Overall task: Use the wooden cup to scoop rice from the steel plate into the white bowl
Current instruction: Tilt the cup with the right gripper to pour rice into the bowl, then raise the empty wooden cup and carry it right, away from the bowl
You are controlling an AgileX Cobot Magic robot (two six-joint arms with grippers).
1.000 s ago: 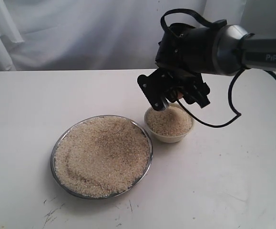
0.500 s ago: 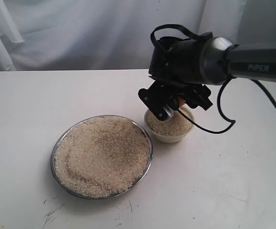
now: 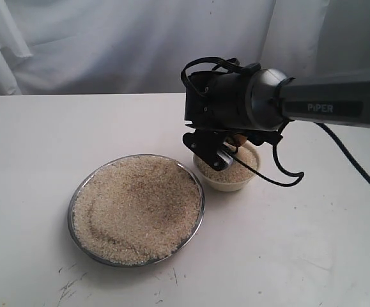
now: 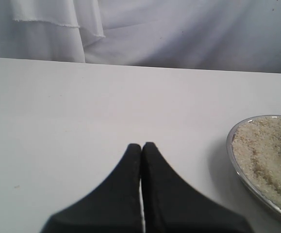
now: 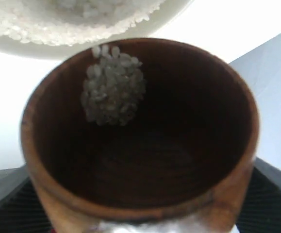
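Note:
The steel plate (image 3: 71, 211) lies front left, heaped with rice (image 3: 137, 204). Just to its right stands the white bowl (image 3: 226, 184), also filled with rice. My right gripper (image 3: 220, 150) hangs over the bowl, shut on the wooden cup (image 3: 241, 138), which is mostly hidden behind the wrist. In the right wrist view the cup (image 5: 145, 160) is tipped toward the bowl (image 5: 14, 46); a small clump of rice (image 5: 112, 86) clings near its lip, and the dark inside is otherwise bare. My left gripper (image 4: 141, 145) is shut on nothing, well above the table beside the plate (image 4: 230, 145).
A white cloth backdrop (image 3: 108, 45) hangs behind the table. The right arm's black cable (image 3: 287, 176) loops down beside the bowl. Bare white tabletop (image 3: 300, 243) spreads to the right and front, with faint scuff marks near the front edge.
The right arm has turned and sunk lower over the bowl with the cup in its grip. The plate and bowl have stayed put.

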